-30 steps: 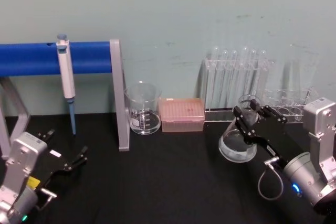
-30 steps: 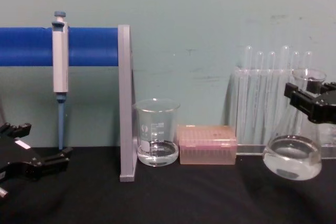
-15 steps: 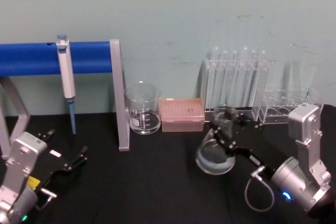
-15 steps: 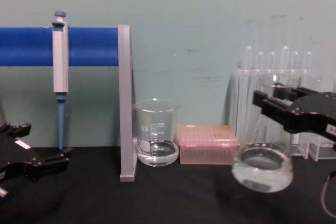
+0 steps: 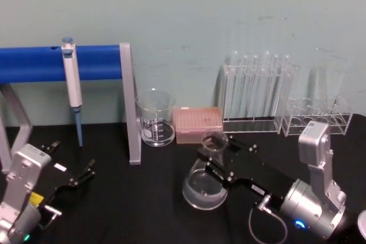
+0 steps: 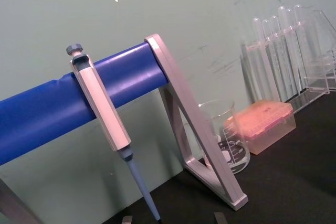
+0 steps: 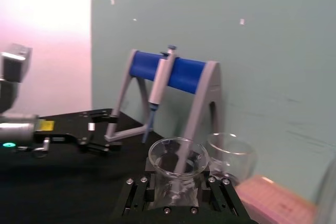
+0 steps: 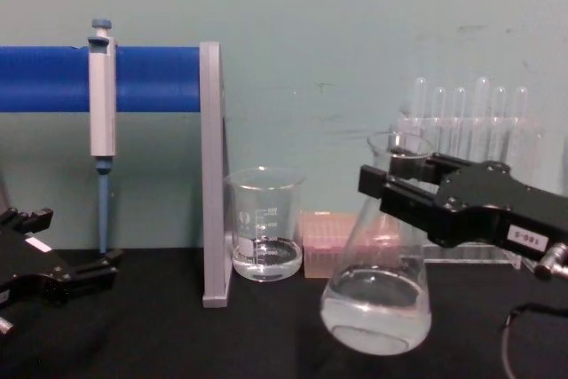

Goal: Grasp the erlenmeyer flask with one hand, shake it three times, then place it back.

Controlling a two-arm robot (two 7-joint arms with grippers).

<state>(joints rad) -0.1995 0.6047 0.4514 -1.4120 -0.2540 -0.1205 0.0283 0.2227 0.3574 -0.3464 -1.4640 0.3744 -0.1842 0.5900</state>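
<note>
While the black table (image 5: 143, 198) spreads wide and the blue-barred stand (image 5: 34, 64) fills the far left, all the action is at centre! From the right, the right hand (image 5: 214, 154) reaches in, its black fingers clamped tight on the neck of the erlenmeyer flask (image 5: 205, 190). The flask sits mid-table, nearer than the pink tip box (image 5: 197, 124) and right of the beaker (image 5: 155, 118).

Side-on, the chest view gives what the head view can't: the flask is tilted, neck leaning right, with clear liquid pooled in its wide base. I can't tell whether its lower edge touches the table. It also catches a small white label on the hand, print small but readable.

Over the fingers, the right wrist view peers straight into the flask's mouth.

At the near left rests the left hand (image 5: 73, 159), fingers spread and empty.

Test tube racks (image 5: 257, 92) line the far right. A pipette (image 5: 71, 78) hangs on the blue bar. The beaker's printed scale is unreadable.
</note>
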